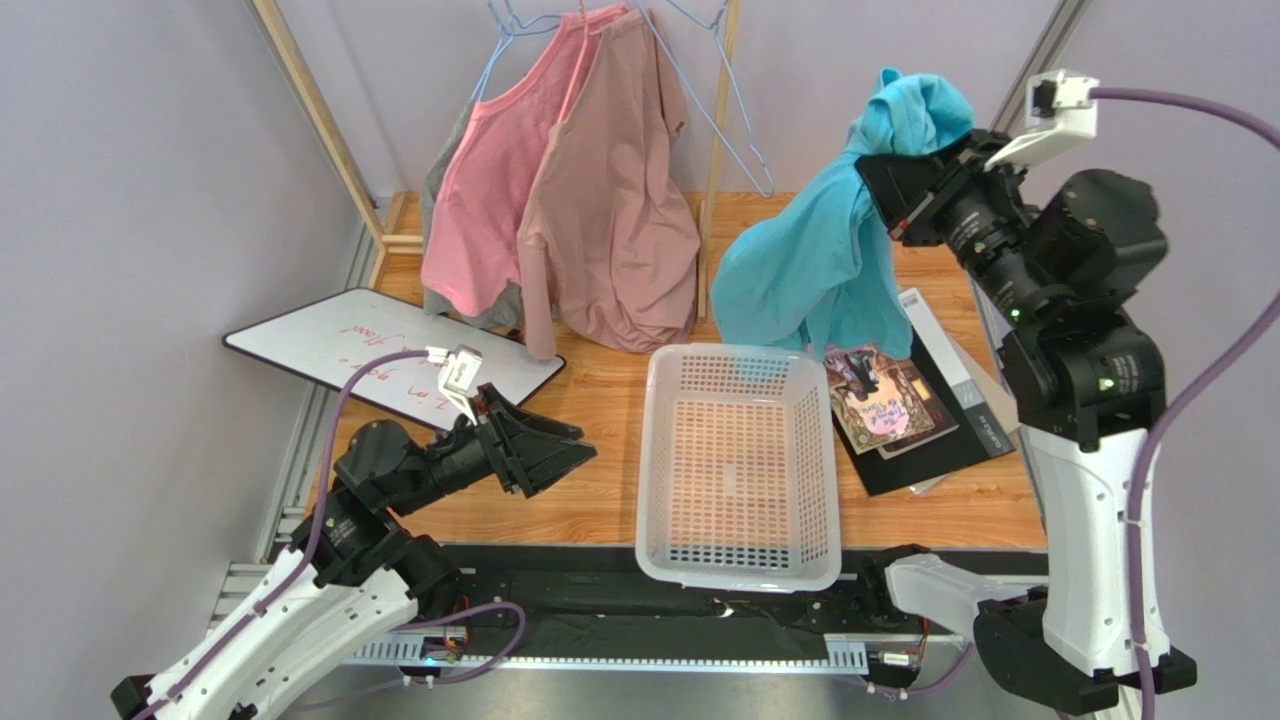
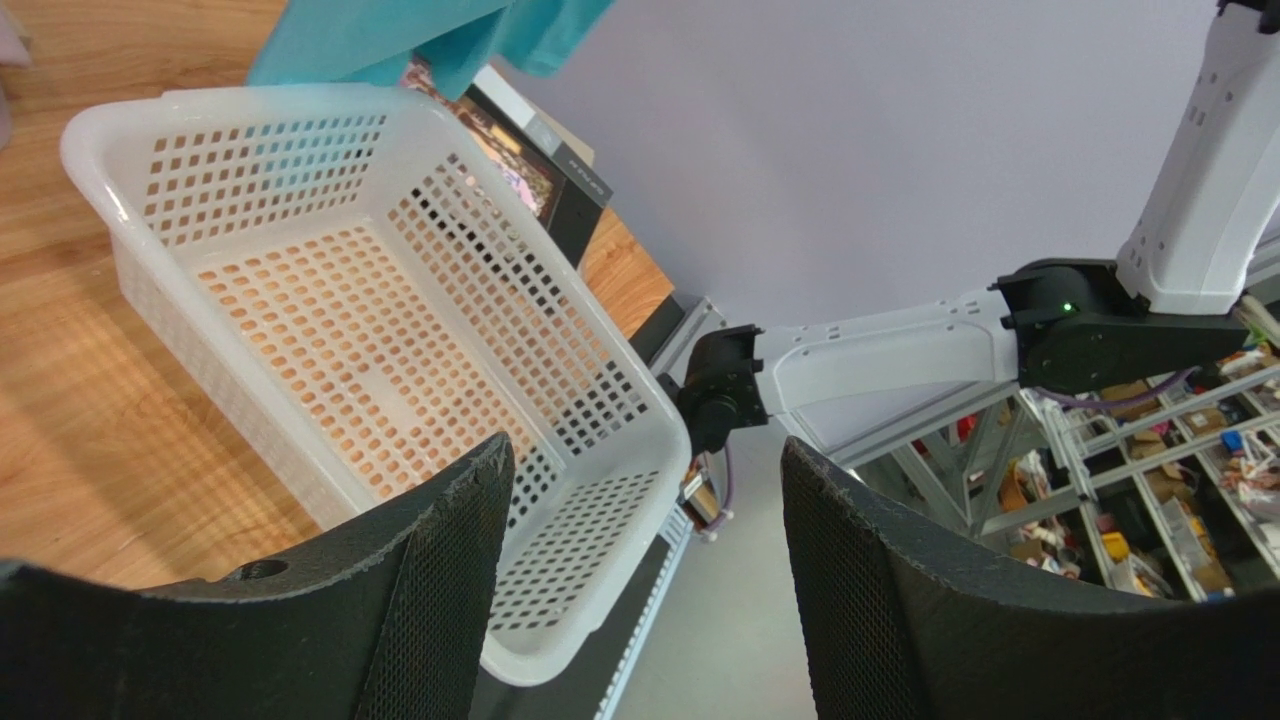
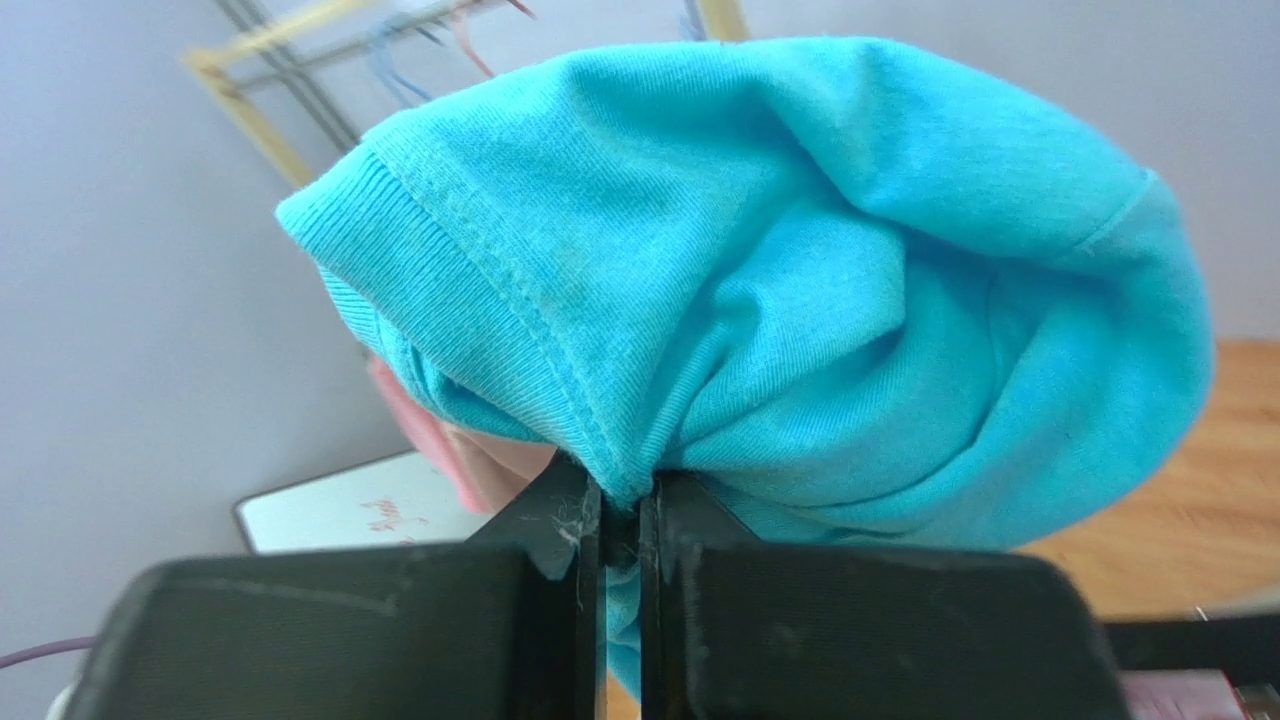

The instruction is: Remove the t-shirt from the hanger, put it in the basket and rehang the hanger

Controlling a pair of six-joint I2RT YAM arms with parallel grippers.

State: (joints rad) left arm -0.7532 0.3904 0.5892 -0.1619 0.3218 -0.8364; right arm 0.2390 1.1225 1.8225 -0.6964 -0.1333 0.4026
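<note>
The turquoise t-shirt (image 1: 812, 263) hangs in the air at the right, above the table's back. My right gripper (image 1: 876, 159) is raised high and shut on a bunched fold of it. In the right wrist view the collar's ribbed hem is pinched between the jaws (image 3: 619, 503), and the t-shirt (image 3: 781, 285) fills most of the view. A thin light-blue wire hanger (image 1: 747, 143) hangs bare on the rack behind, apart from the t-shirt. My left gripper (image 1: 574, 450) is well above the table at the left of the basket, open and empty (image 2: 646, 450). A corner of the t-shirt (image 2: 406, 30) shows at the top of the left wrist view.
A white perforated basket (image 1: 655, 450) (image 2: 90, 135) stands mid-table near the front edge. Books (image 1: 902, 405) lie right of it, and a whiteboard (image 1: 346, 345) lies at the left. A pink shirt (image 1: 496, 180) and a brown-pink shirt (image 1: 616, 225) hang on the wooden rack behind.
</note>
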